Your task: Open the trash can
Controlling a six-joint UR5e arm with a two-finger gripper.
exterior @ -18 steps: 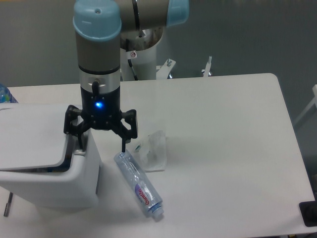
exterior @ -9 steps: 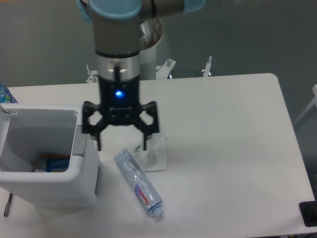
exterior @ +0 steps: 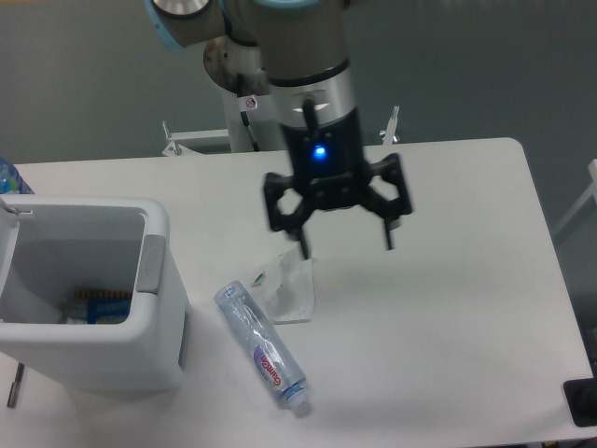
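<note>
The white boxy trash can (exterior: 163, 359) stands at the table's front left with its lid swung out of sight, so the inside shows, with some rubbish at the bottom. Its grey push tab (exterior: 149, 264) is on the right rim. My gripper (exterior: 347, 248) hangs open and empty above the middle of the table, well to the right of the can and clear of it.
A clear plastic bottle (exterior: 261, 348) lies on its side just right of the can. A crumpled clear plastic piece (exterior: 289, 287) sits behind it, below the gripper. The white table's (exterior: 466, 280) right half is bare. A bottle top shows at the far left edge (exterior: 7, 177).
The lid, partly raised a second ago, has opened fully. My gripper has moved from the can's right rim to the right, over the middle of the table.
</note>
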